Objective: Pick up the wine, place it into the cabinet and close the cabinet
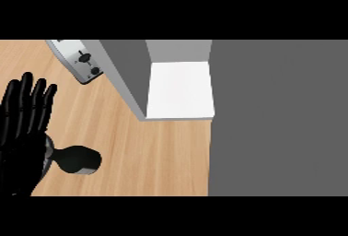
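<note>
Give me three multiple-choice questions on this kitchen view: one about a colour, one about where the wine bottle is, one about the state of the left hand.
1. What colour is the inside of the cabinet?
A) white B) red C) green
2. Where is the wine bottle?
A) inside the cabinet B) on the counter beside the left hand C) lying atop the cabinet
3. How is the left hand?
A) curled round the bottle B) a fist C) open, fingers straight

Answers:
1. A: the open compartment shows white.
2. B: the dark bottle sits on the wood next to the hand.
3. C: its fingers point straight up the view.
</note>
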Controlling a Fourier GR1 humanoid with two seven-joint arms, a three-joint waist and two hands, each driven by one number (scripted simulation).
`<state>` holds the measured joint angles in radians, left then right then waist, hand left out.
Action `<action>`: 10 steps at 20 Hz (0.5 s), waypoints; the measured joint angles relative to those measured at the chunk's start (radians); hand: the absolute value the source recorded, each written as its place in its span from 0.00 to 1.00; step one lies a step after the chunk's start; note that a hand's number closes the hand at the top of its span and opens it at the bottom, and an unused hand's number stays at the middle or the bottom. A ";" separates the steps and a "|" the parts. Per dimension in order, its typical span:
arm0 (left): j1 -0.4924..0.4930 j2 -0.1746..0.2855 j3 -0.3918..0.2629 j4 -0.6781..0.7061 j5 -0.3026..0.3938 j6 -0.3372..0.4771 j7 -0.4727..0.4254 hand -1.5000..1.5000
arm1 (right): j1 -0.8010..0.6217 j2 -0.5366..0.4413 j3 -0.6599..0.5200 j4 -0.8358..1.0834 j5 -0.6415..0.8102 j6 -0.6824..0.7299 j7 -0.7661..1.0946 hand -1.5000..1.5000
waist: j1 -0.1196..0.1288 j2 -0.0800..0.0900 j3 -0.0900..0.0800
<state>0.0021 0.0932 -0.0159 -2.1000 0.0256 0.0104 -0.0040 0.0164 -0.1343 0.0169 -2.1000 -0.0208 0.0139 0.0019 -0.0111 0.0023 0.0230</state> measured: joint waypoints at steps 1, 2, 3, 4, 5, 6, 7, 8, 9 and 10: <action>-0.012 0.009 0.007 0.011 0.013 -0.014 0.001 0.00 | 0.014 0.003 -0.007 0.001 -0.006 0.002 -0.011 0.00 | 0.001 -0.001 -0.005; -0.009 0.018 0.006 0.013 0.030 -0.037 -0.001 0.00 | 0.013 0.001 -0.018 0.001 -0.014 0.003 -0.009 0.00 | 0.003 -0.001 -0.009; -0.020 0.028 0.001 0.016 0.048 -0.060 0.007 0.00 | 0.017 0.006 -0.019 -0.006 -0.016 0.000 -0.008 0.00 | 0.003 -0.001 -0.012; -0.037 0.042 -0.002 0.029 0.068 -0.086 0.017 0.00 | 0.039 0.015 -0.010 -0.017 -0.012 0.000 -0.022 0.00 | 0.001 -0.002 -0.014; -0.049 0.059 0.001 0.042 0.100 -0.119 0.023 0.00 | 0.061 0.025 0.002 -0.033 -0.003 -0.005 -0.028 0.00 | -0.001 -0.002 -0.016; -0.065 0.072 0.001 0.055 0.131 -0.150 0.032 0.00 | 0.090 0.027 0.007 -0.064 -0.005 -0.003 -0.026 0.00 | -0.007 -0.003 -0.018; -0.067 0.070 -0.017 0.075 0.167 -0.171 0.061 0.00 | 0.097 0.019 0.037 -0.065 -0.021 0.029 -0.016 0.00 | -0.009 -0.001 -0.019; -0.062 0.068 -0.034 0.084 0.201 -0.191 0.090 0.00 | 0.110 0.016 0.068 -0.072 -0.037 0.056 -0.006 0.00 | -0.008 -0.002 -0.020; -0.061 0.069 -0.041 0.085 0.241 -0.206 0.124 0.00 | 0.123 0.014 0.094 -0.085 -0.053 0.076 0.008 0.00 | -0.007 -0.003 -0.021; -0.068 0.069 -0.048 0.077 0.268 -0.208 0.164 0.00 | 0.143 0.009 0.114 -0.112 -0.069 0.094 0.026 0.00 | -0.006 -0.004 -0.021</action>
<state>-0.0661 0.1621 -0.0643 -2.0229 0.2936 -0.1972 0.1599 0.1593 -0.1251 0.1314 -2.2119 -0.0901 0.1081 0.0278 -0.0173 -0.0014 0.0020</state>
